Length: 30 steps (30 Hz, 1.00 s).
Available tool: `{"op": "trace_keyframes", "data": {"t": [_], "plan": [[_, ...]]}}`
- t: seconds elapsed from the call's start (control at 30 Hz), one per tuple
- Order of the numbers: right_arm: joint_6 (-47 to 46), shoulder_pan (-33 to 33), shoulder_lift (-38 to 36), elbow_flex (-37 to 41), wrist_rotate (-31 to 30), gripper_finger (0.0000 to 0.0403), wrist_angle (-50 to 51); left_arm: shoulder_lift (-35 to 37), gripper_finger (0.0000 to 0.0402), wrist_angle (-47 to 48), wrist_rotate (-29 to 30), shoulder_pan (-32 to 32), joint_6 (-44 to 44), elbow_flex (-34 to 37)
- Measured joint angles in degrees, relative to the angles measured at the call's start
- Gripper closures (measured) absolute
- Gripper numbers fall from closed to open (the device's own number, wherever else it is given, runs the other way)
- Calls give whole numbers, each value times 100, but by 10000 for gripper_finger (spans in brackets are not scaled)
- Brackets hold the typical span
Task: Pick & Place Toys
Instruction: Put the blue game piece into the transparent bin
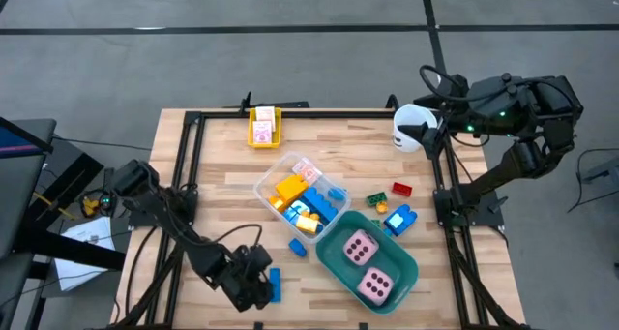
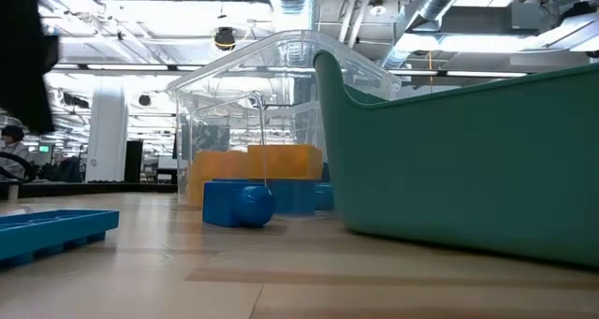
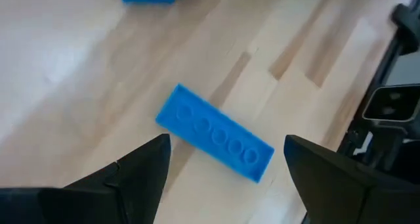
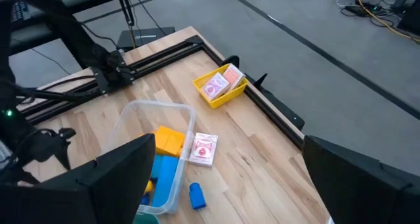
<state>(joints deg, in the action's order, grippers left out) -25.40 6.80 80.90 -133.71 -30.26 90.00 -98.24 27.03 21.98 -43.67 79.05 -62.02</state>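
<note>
A: Left gripper (image 3: 223, 168) is over the near-left table corner, fingers partly open, holding nothing. Long blue brick (image 3: 214, 133) lies flat between them.
B: Axis?
A: Slanted across the gap, not square to the fingers; I'd rotate the wrist first.
B: Right gripper (image 4: 223, 184)?
A: Far corner by the white cup (image 1: 410, 127), open, empty. Left is far nearer.

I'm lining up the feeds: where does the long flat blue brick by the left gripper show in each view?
High view: long blue brick, bottom centre-left, beside the left gripper.
Low view: lower left edge.
Left wrist view: centre, between the open fingers.
Right wrist view: not in it.
Shared landmark: clear plastic tub.
</note>
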Motion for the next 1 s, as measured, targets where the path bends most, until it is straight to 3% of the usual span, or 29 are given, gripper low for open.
{"op": "trace_keyframes", "data": {"t": [0.23,0.53,0.9,1.0], "plan": [[-11,-2,-2,0,-72,28,2,-559,107,-278,-431,31,1106,0],[16,-2,-2,-2,-109,28,1,-929,108,-432,-491,1,1058,-23],[50,-2,-2,-2,-109,28,2,-904,108,5,-482,-1,-1692,-15],[50,-2,-2,-2,-109,28,2,-880,108,247,-376,13,-2051,-26]]}}
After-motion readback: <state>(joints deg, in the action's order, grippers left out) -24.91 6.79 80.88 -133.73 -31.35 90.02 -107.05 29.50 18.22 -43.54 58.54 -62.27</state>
